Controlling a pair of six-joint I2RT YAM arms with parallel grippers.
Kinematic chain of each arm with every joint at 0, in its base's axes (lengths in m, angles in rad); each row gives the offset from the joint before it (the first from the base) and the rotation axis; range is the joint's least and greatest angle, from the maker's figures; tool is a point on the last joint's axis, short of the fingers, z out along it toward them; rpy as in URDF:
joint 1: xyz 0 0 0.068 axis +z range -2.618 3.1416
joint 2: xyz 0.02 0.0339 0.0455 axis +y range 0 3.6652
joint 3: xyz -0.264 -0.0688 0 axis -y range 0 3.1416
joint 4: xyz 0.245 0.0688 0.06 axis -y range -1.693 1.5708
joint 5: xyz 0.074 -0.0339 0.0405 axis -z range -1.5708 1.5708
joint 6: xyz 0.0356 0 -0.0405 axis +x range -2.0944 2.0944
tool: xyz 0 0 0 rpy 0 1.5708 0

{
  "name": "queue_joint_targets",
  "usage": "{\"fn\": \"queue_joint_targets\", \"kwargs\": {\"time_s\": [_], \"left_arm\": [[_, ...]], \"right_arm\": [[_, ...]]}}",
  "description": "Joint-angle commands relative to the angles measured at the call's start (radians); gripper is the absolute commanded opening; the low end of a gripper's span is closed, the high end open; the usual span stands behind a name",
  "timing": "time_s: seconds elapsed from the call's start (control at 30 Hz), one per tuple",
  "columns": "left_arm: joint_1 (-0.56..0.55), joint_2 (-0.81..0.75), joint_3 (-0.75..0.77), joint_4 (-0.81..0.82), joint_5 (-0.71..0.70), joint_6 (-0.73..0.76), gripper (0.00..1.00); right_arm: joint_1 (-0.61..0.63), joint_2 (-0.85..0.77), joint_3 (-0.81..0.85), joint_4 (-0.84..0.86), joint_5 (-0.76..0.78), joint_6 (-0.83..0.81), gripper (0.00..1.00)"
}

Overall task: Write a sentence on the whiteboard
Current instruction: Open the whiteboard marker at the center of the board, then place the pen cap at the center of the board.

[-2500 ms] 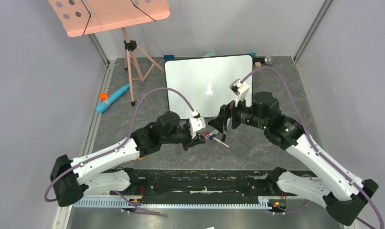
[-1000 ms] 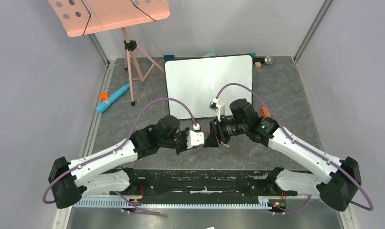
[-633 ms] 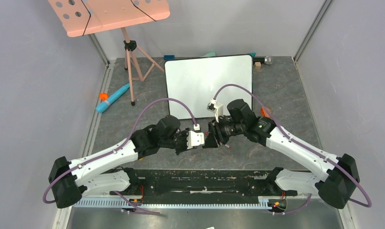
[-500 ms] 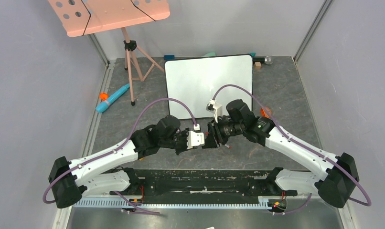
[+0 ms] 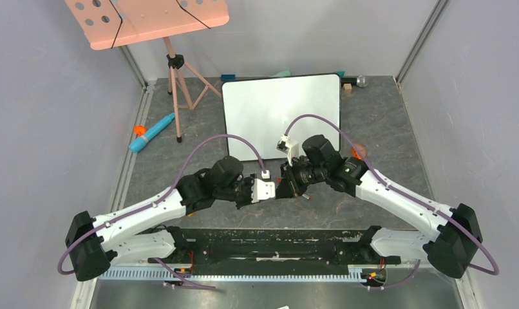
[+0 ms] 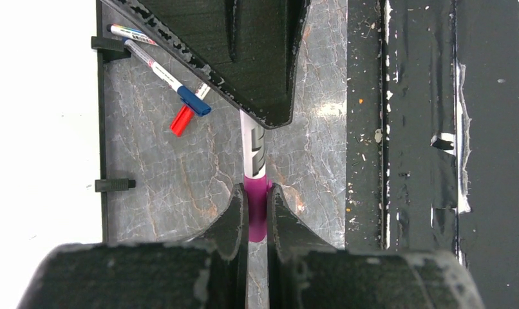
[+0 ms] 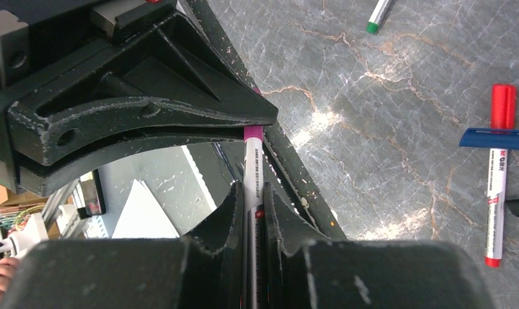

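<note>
**A:** What sits far left?

**B:** A pink board (image 5: 147, 22) on a tripod stands in the far left corner. Nearer, a teal tube (image 5: 155, 131) lies on the surface (image 5: 386, 109), just beside a tripod foot.

**A:** And the left pincer?

**B:** The left pincer (image 6: 257, 196) reaches in toward the middle. Its fingers (image 6: 234, 212) are clamped on the magenta cap (image 6: 257, 222) of a marker (image 6: 253, 145).

**A:** Where is the whiteboard?

**B:** The whiteboard (image 5: 270, 109) lies flat on the surface, in the middle of the far side, just beyond the two pincers. From above its face reads glossy white, though at that size I could not tell faint strokes.

**A:** The right pincer?

**B:** The right pincer (image 7: 252, 193) meets the left one nearly tip to tip. It is closed tight on the marker's white barrel. The barrel spans the short stretch between the two pincers, and the marker hangs above the surface, near the whiteboard's near edge.

**A:** Anything further right?

**B:** The right wrist view shows a red-capped marker (image 7: 495, 193) lying on the surface with a blue-capped one (image 7: 495, 137) across it. A green-tipped one (image 7: 377, 14) lies apart from both.
</note>
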Motion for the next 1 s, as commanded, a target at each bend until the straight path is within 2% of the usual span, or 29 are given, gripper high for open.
{"fn": "queue_joint_targets", "kwargs": {"time_s": [0.0, 0.2, 0.37, 0.53, 0.63, 0.73, 0.83, 0.97], "left_arm": [[-0.002, -0.019, -0.011, -0.02, -0.044, 0.113, 0.02], [-0.001, -0.004, -0.013, -0.051, -0.085, 0.117, 0.02], [-0.001, 0.006, -0.012, -0.059, -0.108, 0.113, 0.02], [-0.001, 0.015, -0.011, -0.056, -0.13, 0.096, 0.02], [-0.001, 0.02, -0.011, -0.017, -0.176, 0.038, 0.02], [-0.001, 0.024, -0.011, 0.054, -0.216, -0.093, 0.02], [0.0, 0.037, -0.019, 0.147, -0.338, -0.36, 0.02], [0.004, 0.074, -0.031, 0.149, -0.621, -0.693, 0.02]], "right_arm": [[0.003, -0.046, 0.06, -0.06, 0.008, -0.041, 0.0], [-0.039, -0.101, 0.105, -0.177, 0.036, -0.095, 0.0], [-0.121, -0.144, 0.117, -0.268, 0.065, -0.142, 0.0], [-0.201, -0.185, 0.103, -0.287, 0.07, -0.166, 0.0], [-0.227, -0.203, 0.097, -0.286, 0.102, -0.171, 0.0], [-0.227, -0.22, 0.099, -0.288, 0.22, -0.167, 0.0], [-0.229, -0.253, 0.098, -0.282, 0.341, -0.144, 0.0], [-0.229, -0.311, 0.079, -0.252, 0.446, -0.114, 0.0]]}}
